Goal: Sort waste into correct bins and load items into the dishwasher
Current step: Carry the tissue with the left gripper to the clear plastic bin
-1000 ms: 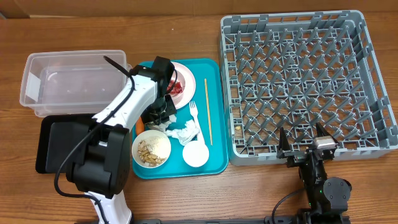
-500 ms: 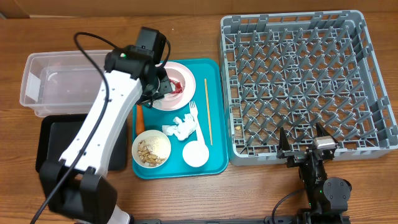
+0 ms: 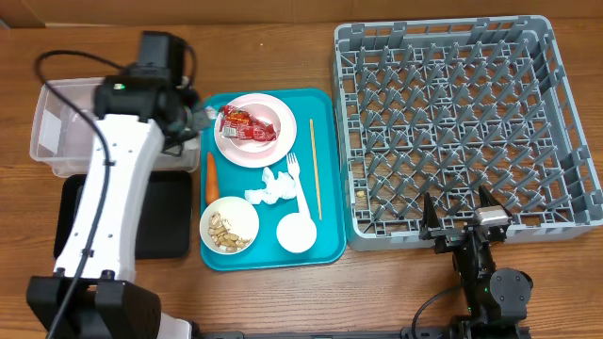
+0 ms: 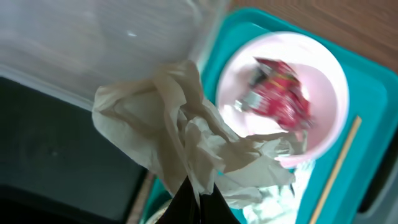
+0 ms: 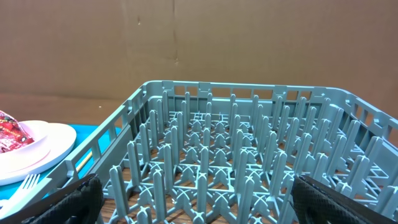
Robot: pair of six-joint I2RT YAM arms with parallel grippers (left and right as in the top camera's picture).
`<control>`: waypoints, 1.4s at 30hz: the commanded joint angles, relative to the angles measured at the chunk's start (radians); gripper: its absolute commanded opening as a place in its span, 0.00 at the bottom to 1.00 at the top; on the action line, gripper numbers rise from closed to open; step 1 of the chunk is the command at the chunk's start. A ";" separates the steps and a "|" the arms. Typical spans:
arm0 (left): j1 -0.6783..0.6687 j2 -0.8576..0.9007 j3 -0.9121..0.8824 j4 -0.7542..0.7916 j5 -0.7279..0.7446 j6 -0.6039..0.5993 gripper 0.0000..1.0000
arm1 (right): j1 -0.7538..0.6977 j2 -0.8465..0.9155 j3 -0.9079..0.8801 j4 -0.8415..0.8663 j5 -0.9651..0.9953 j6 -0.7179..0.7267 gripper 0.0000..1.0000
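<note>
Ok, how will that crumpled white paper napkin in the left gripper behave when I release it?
Probably floppy: the crumpled white paper napkin spreads in loose folds from the left gripper. Likely very light, so it may cling or drift rather than drop straight into the clear rectangular plastic tub. Only an edge looks pinched, so it could slip early.

A crumpled white napkin [image 4: 180, 137] fills the centre, pinched between the closed dark tips of the left gripper [image 4: 194, 196] at 6 o'clock. At 2 o'clock, a pink plate [image 4: 326, 74] carrying a red wrapper [image 4: 281, 98] sits on a teal tray [image 4: 373, 137]. A clear tub [image 4: 93, 43] fills 11 o'clock, and a black tray [image 4: 56, 155] fills 8 o'clock. A thin wooden stick [image 4: 339, 165] lies at 4 o'clock.
</note>
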 commanded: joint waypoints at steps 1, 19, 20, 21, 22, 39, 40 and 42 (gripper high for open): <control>0.053 -0.012 0.021 0.024 -0.013 0.012 0.04 | 0.007 -0.011 -0.011 0.004 -0.001 -0.007 1.00; 0.102 0.005 0.009 0.188 -0.097 -0.109 0.04 | 0.007 -0.011 -0.011 0.004 -0.001 -0.006 1.00; 0.105 0.005 0.009 0.190 -0.124 -0.109 0.04 | 0.007 -0.011 -0.011 0.004 -0.001 -0.007 1.00; 0.110 0.005 0.009 0.190 -0.156 -0.109 0.04 | 0.007 -0.011 -0.011 0.004 -0.001 -0.006 1.00; 0.114 0.005 0.009 0.188 -0.173 -0.109 0.04 | 0.007 -0.011 -0.011 0.004 -0.001 -0.007 1.00; 0.227 0.006 -0.261 0.456 -0.266 -0.313 0.04 | 0.007 -0.011 -0.011 0.004 -0.001 -0.006 1.00; 0.239 0.006 -0.290 0.494 -0.257 -0.316 0.05 | 0.007 -0.011 -0.011 0.004 -0.001 -0.006 1.00; 0.258 0.007 -0.336 0.563 -0.219 -0.315 0.05 | 0.007 -0.011 -0.011 0.004 -0.001 -0.007 1.00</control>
